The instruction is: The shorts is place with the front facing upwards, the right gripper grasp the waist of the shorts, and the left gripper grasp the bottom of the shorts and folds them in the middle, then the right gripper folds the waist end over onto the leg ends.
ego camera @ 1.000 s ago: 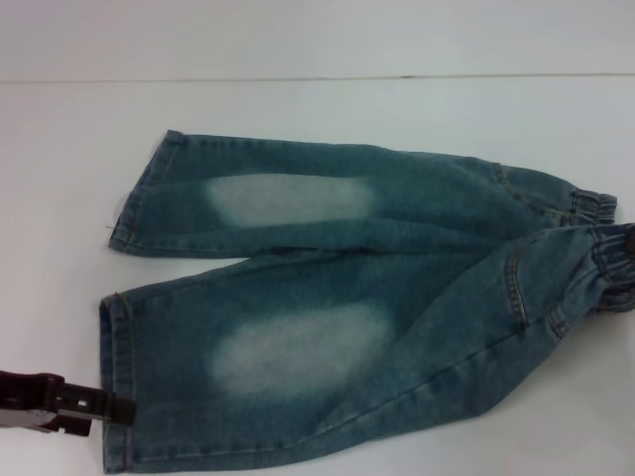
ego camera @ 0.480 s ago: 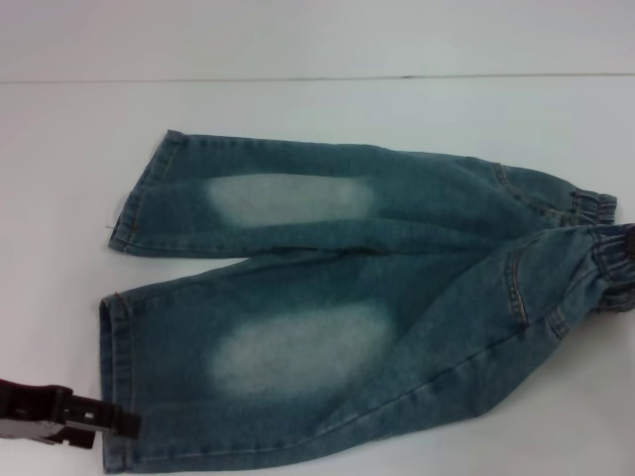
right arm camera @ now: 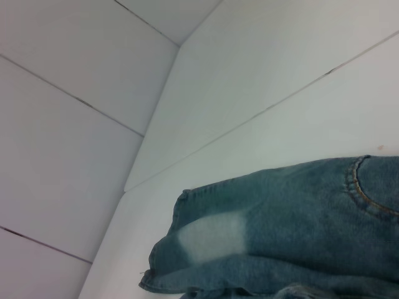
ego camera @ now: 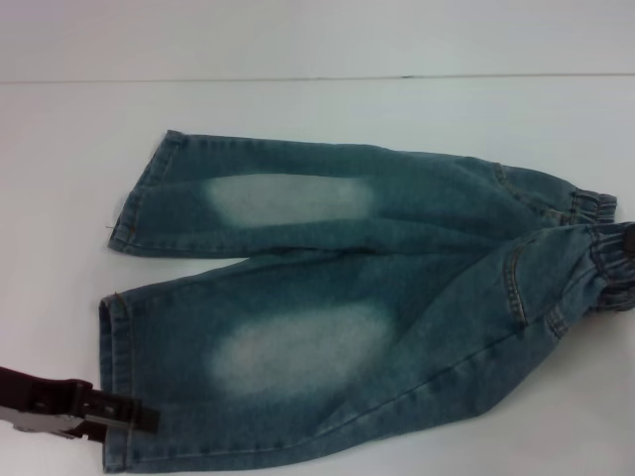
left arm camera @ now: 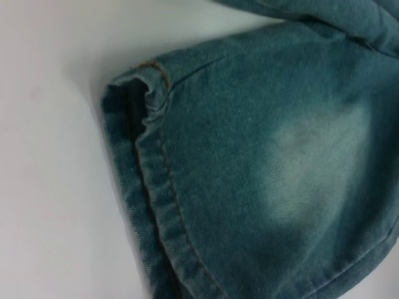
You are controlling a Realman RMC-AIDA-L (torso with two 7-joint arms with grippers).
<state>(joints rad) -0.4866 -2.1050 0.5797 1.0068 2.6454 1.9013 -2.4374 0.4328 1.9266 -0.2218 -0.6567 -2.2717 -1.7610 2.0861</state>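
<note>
The left tool (ego camera: 134, 416) lies low at the table's (ego camera: 317, 109) near-left edge, its dark tip over the hem (left arm camera: 156, 212) of the nearer leg; it is open. The shorts (ego camera: 367, 297) lie with legs left, waistband (ego camera: 610, 258) held up at right. The right tool is not visible.

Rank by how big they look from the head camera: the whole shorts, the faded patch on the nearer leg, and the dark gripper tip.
1. Shorts, by far.
2. Faded patch on the nearer leg.
3. Left gripper, only partly in frame and nearer the camera, so its rank is unsure.
</note>
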